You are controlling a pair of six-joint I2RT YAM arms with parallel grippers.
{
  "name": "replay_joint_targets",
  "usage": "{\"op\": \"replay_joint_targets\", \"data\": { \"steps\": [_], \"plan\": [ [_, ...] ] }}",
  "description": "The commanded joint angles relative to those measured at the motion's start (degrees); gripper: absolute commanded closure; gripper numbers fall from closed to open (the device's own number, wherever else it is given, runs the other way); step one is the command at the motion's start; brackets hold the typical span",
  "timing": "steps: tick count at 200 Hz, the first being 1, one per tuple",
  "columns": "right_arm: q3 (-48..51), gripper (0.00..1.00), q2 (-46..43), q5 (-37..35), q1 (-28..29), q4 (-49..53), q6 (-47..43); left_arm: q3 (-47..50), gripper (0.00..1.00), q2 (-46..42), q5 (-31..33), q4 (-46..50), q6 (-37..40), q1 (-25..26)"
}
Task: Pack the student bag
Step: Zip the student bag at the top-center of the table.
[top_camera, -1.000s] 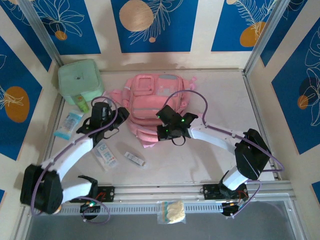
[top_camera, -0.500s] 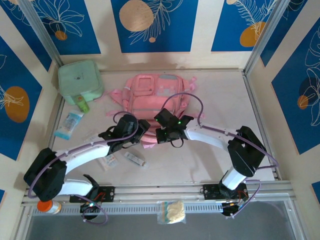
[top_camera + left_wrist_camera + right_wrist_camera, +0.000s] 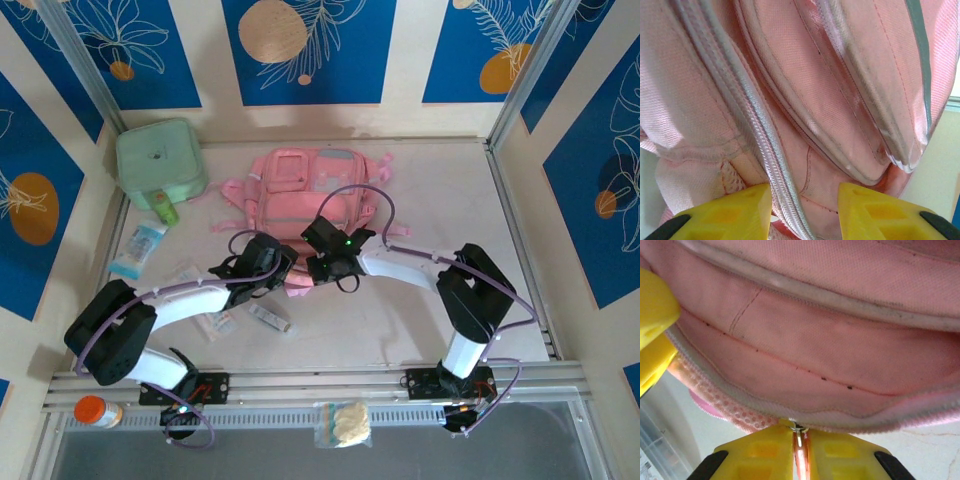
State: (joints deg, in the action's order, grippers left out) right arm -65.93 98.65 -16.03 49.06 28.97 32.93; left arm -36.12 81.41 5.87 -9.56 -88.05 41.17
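Observation:
The student bag (image 3: 300, 190) is a large pink backpack lying flat at the middle back of the table. Both grippers meet at its near edge. My left gripper (image 3: 278, 268) (image 3: 805, 192) is open, its yellow fingers straddling a zipper track (image 3: 765, 145) and a fold of pink fabric. My right gripper (image 3: 325, 266) (image 3: 800, 432) is shut on a small metal zipper pull (image 3: 798, 429) with a pink tab, just under the bag's mesh-edged seam (image 3: 740, 415). A yellow finger of the left gripper (image 3: 655, 310) shows at the left in the right wrist view.
A mint-green soft case (image 3: 158, 160) sits at the back left, a green tube (image 3: 165, 208) and a blue packet (image 3: 137, 249) in front of it. Small packets (image 3: 268, 317) lie near the left arm. An orange-capped bottle (image 3: 92, 411) and a clear pouch (image 3: 345, 424) rest by the front rail.
The left arm swung right from the table's left side to the bag's near edge, and its jaws narrowed. The right gripper shifted slightly left along the bag's edge.

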Motion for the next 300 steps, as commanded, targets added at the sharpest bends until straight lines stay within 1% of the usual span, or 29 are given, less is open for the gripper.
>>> {"op": "replay_joint_targets", "data": {
  "steps": [1,22,36,44,61,64,100,119,135,147,167,177,188,201,218,228,245,254,257,265,272,286,300],
  "plan": [
    [-2.04,0.84,2.01,-0.72,-0.38,-0.46,-0.93,0.02,0.6,-1.54,2.81,2.92,1.0,0.39],
    [-2.4,0.85,2.25,-2.1,-0.24,0.4,-2.03,-0.4,0.6,-2.07,2.51,4.68,1.03,0.37],
    [-2.95,0.91,1.76,-3.89,-0.34,1.71,-3.61,0.42,0.6,-2.45,2.21,3.1,0.99,0.36],
    [-2.97,0.93,1.17,-4.08,-0.53,2.01,-4.57,0.45,0.6,-2.66,2.83,3.85,1.22,0.38],
    [-2.84,0.99,-0.2,-3.31,-0.64,2.04,-5.88,0.7,0.64,-2.79,4.2,5.77,1.17,0.31],
    [-2.85,1.0,-0.29,-3.38,-0.65,2.26,-6.01,0.86,0.65,-2.84,4.4,5.67,1.01,0.29],
    [-2.61,1.0,-2.42,-5.22,-0.59,4.98,-6.2,1.92,0.79,-2.07,6.26,5.66,1.41,-0.64],
    [-1.9,1.0,-3.98,-6.68,-0.61,6.43,-6.64,2.87,0.89,-1.76,4.85,4.57,1.36,-2.21],
    [-0.61,1.0,-5.81,-7.75,-0.84,7.35,-7.32,3.88,1.0,-2.49,4.33,4.27,2.02,-3.8],
    [0.51,1.0,-7.51,-8.28,-1.23,8.08,-7.46,3.97,1.0,-3.5,4.58,5.32,3.55,-4.95],
    [3.2,1.0,-10.42,-9.45,-2.78,8.28,-7.44,3.68,1.0,-5.27,5.04,8.45,6.62,-7.55],
    [4.78,1.0,-11.66,-8.34,-4.39,7.37,-7.67,3.75,1.0,-6.16,4.42,9.47,7.89,-9.43],
    [5.63,1.0,-12.41,-6.11,-6.77,6.98,-7.58,3.93,1.0,-7.06,3.12,9.46,10.44,-12.33],
    [5.14,1.0,-12.44,-5.55,-8.08,7.66,-7.34,2.88,1.0,-7.62,0.92,10.7,14.5,-15.94],
    [2.91,1.0,-11.71,-4.6,-6.12,7.8,-7.83,-0.45,1.0,-7.16,-1.39,13.71,20.88,-20.35],
    [1.99,1.0,-11.12,-2.24,-3.97,6.02,-7.96,-2.51,1.0,-6.64,-2.4,15.56,23.54,-22.31],
    [0.59,1.0,-9.13,2.41,-2.36,3.02,-5.14,-3.78,1.0,-7.28,-4.11,15.52,24.5,-24.22],
    [-0.16,1.0,-7.81,3.84,-2.26,1.79,-3.24,-3.75,0.91,-8.16,-5.13,13.4,25.21,-24.27],
    [-0.55,1.0,-7.39,3.9,-2.17,1.71,-2.87,-3.87,0.86,-8.34,-5.49,13.15,25.37,-24.22],
    [-1.67,1.0,-6.23,2.92,-1.69,1.81,-2.07,-4.25,0.75,-8.86,-6.47,14.05,25.39,-24.12],
    [-2.59,1.0,-5.42,1.75,-1.13,2.26,-1.83,-4.4,0.68,-9.39,-7.63,15.11,25.28,-24.07],
    [-3.72,1.0,-4.41,-0.04,-0.19,2.82,-1.86,-3.07,0.64,-11.65,-9.9,16.3,23.45,-23.68],
    [-3.45,1.0,-4.25,-0.27,0.16,2.71,-1.68,0.23,0.56,-15.25,-9.83,14.52,20.23,-21.01]
  ]
}}
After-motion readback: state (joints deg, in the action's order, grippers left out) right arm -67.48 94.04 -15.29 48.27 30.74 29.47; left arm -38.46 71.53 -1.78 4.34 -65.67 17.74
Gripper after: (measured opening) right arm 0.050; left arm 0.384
